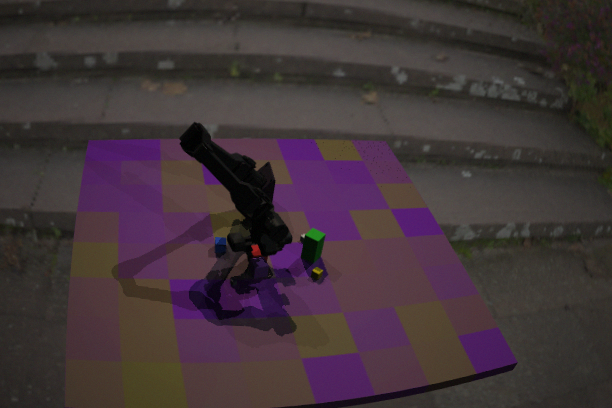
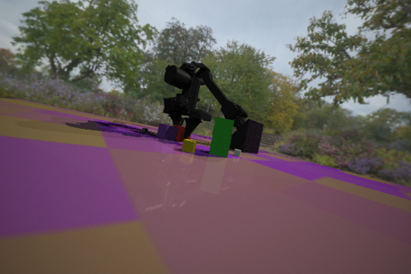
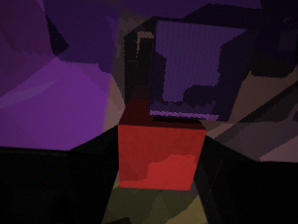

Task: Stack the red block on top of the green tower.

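The red block [image 1: 256,250] [image 2: 180,133] [image 3: 158,156] is between the fingers of my gripper [image 3: 155,128], which is shut on it. The block is low, at or very near the table top; the fingers partly hide it in the top and exterior views. A purple block [image 1: 260,268] [image 2: 166,131] [image 3: 195,68] stands close beside it, and I cannot tell whether they touch. The green tower [image 1: 313,247] [image 2: 221,138] stands upright to the right of my gripper in the top and exterior views, apart from it.
A small yellow cube [image 1: 317,274] [image 2: 189,146] lies near the tower's foot. A small white cube [image 1: 303,237] [image 2: 237,152] is on the tower's other side. A blue block [image 1: 220,246] lies left of my gripper in the top view. A large dark box shape [image 2: 249,136] stands behind the tower.
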`<state>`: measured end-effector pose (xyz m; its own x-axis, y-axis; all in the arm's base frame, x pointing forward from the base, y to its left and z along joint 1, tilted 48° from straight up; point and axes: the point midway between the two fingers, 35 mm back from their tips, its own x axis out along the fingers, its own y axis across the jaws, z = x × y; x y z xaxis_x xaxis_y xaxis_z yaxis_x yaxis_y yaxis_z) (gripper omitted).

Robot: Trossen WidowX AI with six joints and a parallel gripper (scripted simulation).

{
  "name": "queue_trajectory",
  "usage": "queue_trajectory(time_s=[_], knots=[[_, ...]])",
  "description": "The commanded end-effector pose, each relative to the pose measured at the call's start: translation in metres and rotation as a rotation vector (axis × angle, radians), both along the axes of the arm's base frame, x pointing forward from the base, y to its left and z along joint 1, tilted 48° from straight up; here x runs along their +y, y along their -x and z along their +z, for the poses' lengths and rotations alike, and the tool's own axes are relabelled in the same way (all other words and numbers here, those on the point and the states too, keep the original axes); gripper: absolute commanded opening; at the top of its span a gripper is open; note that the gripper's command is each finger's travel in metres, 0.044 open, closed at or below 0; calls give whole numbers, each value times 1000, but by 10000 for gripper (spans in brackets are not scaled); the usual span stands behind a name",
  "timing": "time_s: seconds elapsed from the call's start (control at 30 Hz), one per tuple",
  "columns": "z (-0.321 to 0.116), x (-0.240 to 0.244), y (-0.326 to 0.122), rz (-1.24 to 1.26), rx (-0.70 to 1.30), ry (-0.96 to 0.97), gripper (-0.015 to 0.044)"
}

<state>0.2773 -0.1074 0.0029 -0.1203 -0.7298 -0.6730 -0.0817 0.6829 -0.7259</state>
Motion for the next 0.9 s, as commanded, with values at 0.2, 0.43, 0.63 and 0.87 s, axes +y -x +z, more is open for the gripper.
queue_trajectory(time_s=[0.2,0.43,0.63,0.87], knots=[[29,32,-8,3,-12,-2,0],[50,55,-11,3,-12,-4,0],[68,75,-14,3,-12,-5,0],[77,85,-16,3,-12,-5,0]])
